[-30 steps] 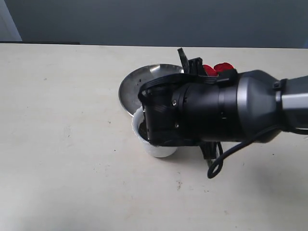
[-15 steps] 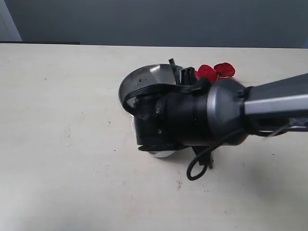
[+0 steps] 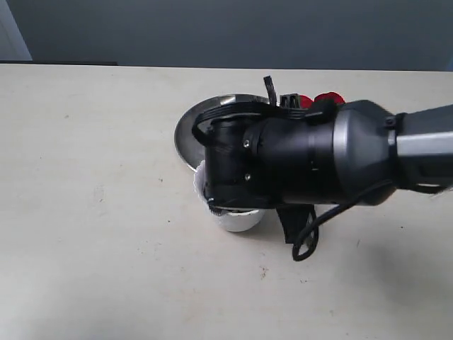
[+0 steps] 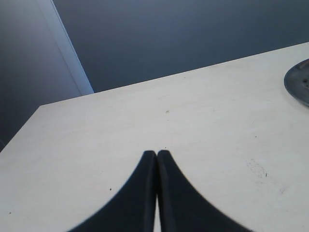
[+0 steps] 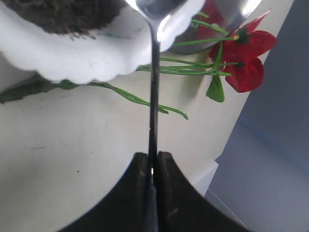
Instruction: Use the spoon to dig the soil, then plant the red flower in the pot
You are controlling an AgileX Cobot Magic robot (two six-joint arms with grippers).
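My right gripper (image 5: pixel 152 155) is shut on the thin handle of the spoon (image 5: pixel 154 87), whose shiny bowl reaches over the scalloped rim of the white pot (image 5: pixel 72 58). Dark soil (image 5: pixel 53 14) fills the pot. The red flower (image 5: pixel 248 58) lies on the table beside the pot, its green stems (image 5: pixel 145 101) running past the pot's side. In the exterior view the right arm covers most of the pot (image 3: pixel 233 219), and only red petals (image 3: pixel 327 99) peek out behind it. My left gripper (image 4: pixel 157 153) is shut and empty above bare table.
A round shiny steel plate (image 3: pixel 205 120) sits just behind the pot, its edge also in the left wrist view (image 4: pixel 298 87). The pale table (image 3: pixel 92 198) stretches left and to the front. A dark wall stands behind the table's far edge.
The right arm swung over the pot, dipping toward the plate half a second ago and then coming back; it now covers the flower and pot about as much as at first.
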